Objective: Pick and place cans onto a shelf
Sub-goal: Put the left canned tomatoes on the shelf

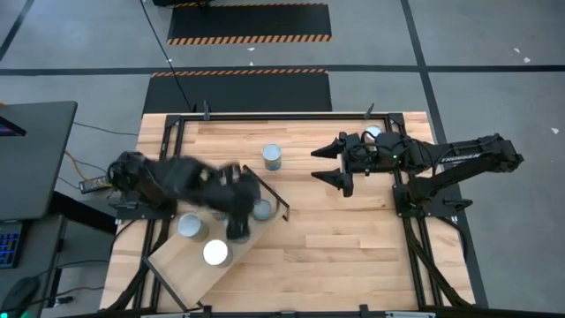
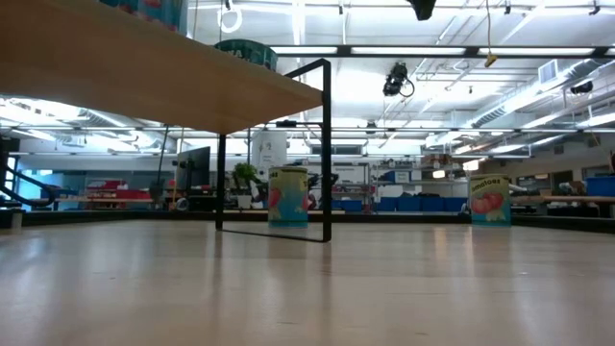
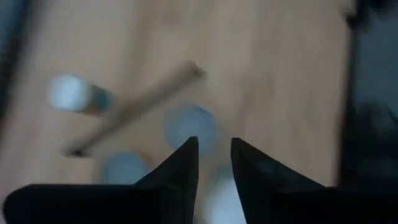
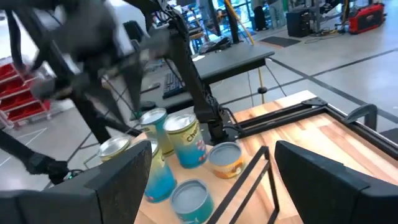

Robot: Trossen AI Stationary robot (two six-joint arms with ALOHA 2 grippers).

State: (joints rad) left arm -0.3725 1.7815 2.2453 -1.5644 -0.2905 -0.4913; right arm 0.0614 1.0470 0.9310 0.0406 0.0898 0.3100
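1. The cans looked like rigid metal tins, light but slick on their labelled sides, so a hold across the middle of the side wall seemed best.
2. Two cans [image 1: 272, 157] stood apart on the surface [image 1: 353, 238], one just beyond the shelf's [image 1: 190, 265] far corner and one by the right end effector; about six more sat on the shelf.
3. The left end effector [image 1: 238, 231] hovered over the shelf's edge, fingers [image 3: 180, 171] only slightly apart and holding nothing.
4. The right end effector [image 1: 328, 165] waited well clear of the shelf, spread wide.
5. The shelf's black frame rail [image 1: 284, 205] probably crowded approaches; open room lay away from the shelf.
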